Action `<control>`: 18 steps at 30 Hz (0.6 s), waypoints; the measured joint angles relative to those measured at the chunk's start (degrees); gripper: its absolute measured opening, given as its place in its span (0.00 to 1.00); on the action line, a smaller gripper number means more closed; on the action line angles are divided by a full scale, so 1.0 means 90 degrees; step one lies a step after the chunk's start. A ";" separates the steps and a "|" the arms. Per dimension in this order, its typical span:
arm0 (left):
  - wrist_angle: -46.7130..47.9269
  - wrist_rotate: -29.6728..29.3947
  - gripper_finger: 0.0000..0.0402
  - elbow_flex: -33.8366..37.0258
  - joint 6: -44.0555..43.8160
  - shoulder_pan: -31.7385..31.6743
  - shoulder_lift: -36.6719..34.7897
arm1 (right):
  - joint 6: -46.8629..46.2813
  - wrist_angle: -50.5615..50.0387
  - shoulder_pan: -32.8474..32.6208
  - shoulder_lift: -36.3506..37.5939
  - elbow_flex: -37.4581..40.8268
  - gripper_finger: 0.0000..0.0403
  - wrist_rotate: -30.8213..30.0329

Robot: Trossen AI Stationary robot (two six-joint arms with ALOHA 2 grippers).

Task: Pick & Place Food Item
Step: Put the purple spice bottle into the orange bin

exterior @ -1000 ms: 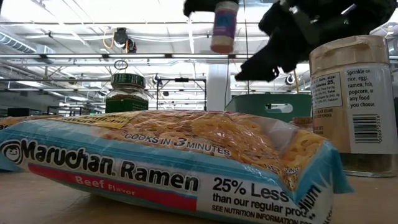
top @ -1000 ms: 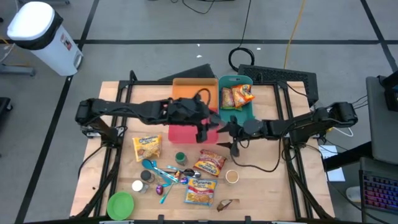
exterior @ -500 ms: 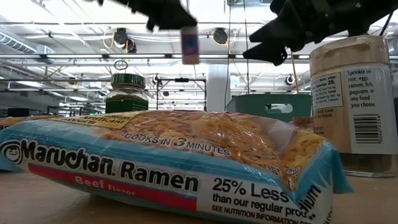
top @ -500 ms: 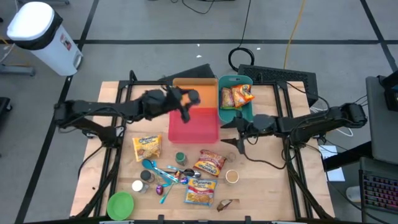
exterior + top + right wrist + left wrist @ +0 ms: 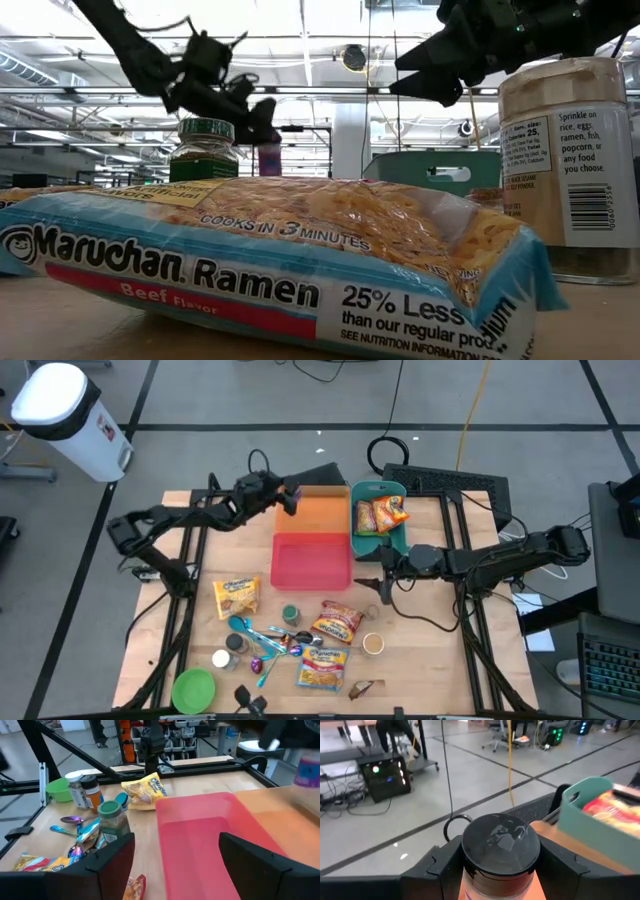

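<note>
A small bottle (image 5: 500,845) with a black lid and a pinkish body hangs in my left gripper (image 5: 288,496), above the far left corner of the orange bin (image 5: 322,512). In the low view, the bottle (image 5: 270,158) shows below that gripper (image 5: 252,118). The red bin (image 5: 311,560) lies on the table just near of the orange one. My right gripper (image 5: 376,576) hovers open by the red bin's right edge, nothing between its fingers (image 5: 112,855). My left gripper pinches the bottle between its two fingers, on the sides of its body just under the black lid (image 5: 470,882). The fingers (image 5: 437,867) come nearly level from the table's left. The bottle stands upright, lifted clear of bin and table.
A teal bin (image 5: 378,495) with snack packets sits right of the orange bin. The near half of the table holds ramen packets (image 5: 323,668), a yellow packet (image 5: 236,597), jars (image 5: 290,614), spoons and a green bowl (image 5: 194,688). A spice shaker (image 5: 565,160) stands close to the low camera.
My left gripper has swung with the bottle from above the red bin toward the table's far left and down, ending at the orange bin's far left corner. The bottle has stayed upright in the hold. My right gripper has risen a little.
</note>
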State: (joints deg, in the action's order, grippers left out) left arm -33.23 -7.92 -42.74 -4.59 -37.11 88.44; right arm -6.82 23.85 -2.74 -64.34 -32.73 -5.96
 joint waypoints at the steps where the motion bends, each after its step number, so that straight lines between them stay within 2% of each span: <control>1: -0.0058 0.0006 0.52 0.0000 -0.0014 -0.0047 0.0119 | -0.0001 -0.0001 0.0000 0.0000 0.0000 0.69 -0.0002; 11: -0.0597 -0.0205 0.52 0.0000 -0.0111 -0.0166 0.1183 | -0.0007 -0.0040 0.0000 0.0000 0.0000 0.69 0.0002; 18: -0.0599 -0.0615 0.55 -0.0002 -0.0428 -0.0166 0.1249 | -0.0003 -0.0048 0.0000 0.0000 0.0000 0.69 0.0002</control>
State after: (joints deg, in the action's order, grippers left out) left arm -38.62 -13.45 -42.76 -8.44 -38.61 99.68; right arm -6.85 23.42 -2.74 -64.34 -32.73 -5.93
